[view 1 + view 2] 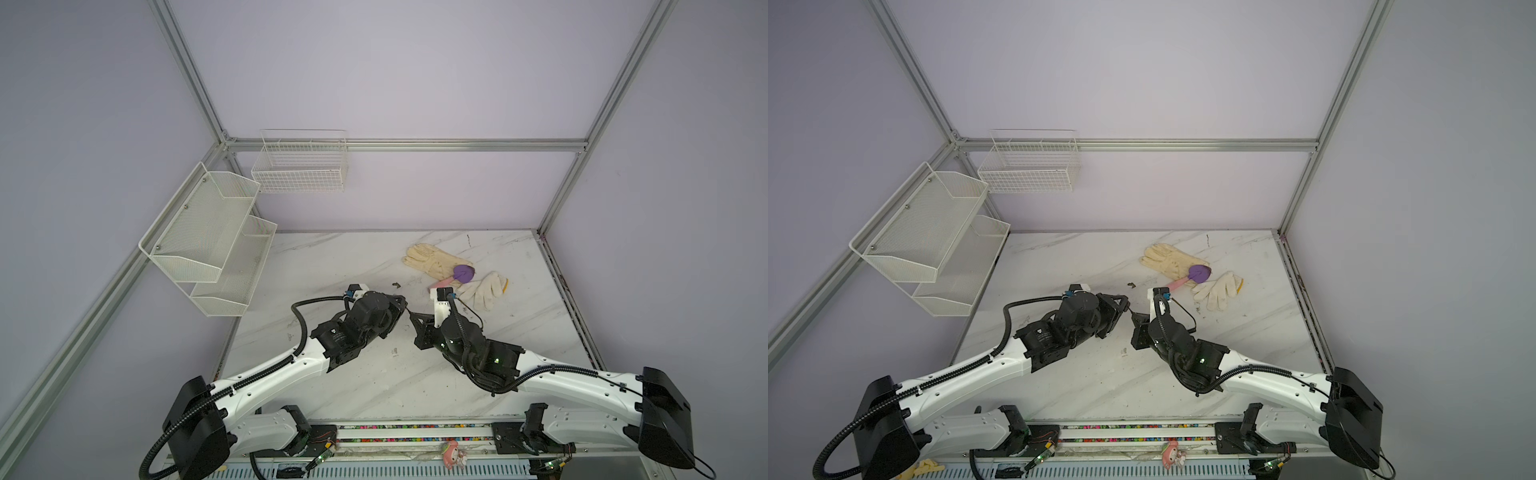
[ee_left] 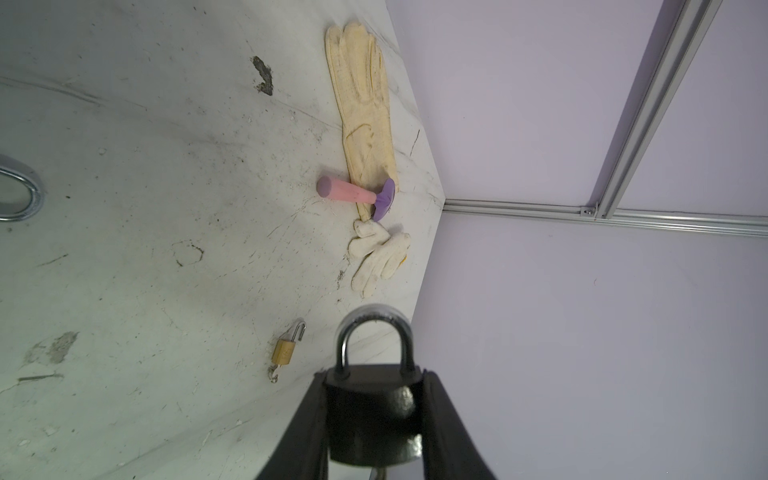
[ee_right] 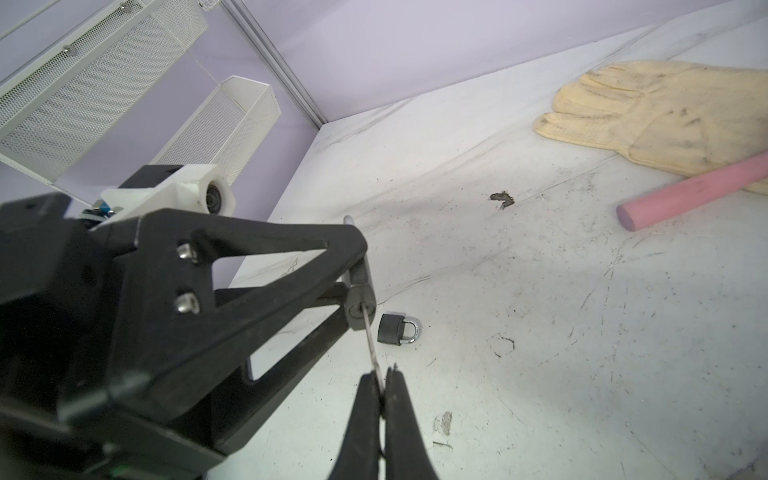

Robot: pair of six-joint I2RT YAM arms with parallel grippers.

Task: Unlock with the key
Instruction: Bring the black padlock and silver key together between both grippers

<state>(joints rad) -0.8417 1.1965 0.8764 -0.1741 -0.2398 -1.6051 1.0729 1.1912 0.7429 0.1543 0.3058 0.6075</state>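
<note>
A black padlock with a silver shackle is clamped between the fingers of my left gripper, above the table. In the right wrist view the padlock's underside faces my right gripper, which is shut on a thin silver key. The key's blade reaches up to the keyhole. In both top views the two grippers meet tip to tip over the middle of the table, left gripper and right gripper; the lock and key are too small to make out there.
A small black padlock lies on the marble table below the grippers. A brass padlock lies nearby. A cream glove, a white knit glove and a pink-handled purple tool lie at the back right. White mesh shelves hang on the left wall.
</note>
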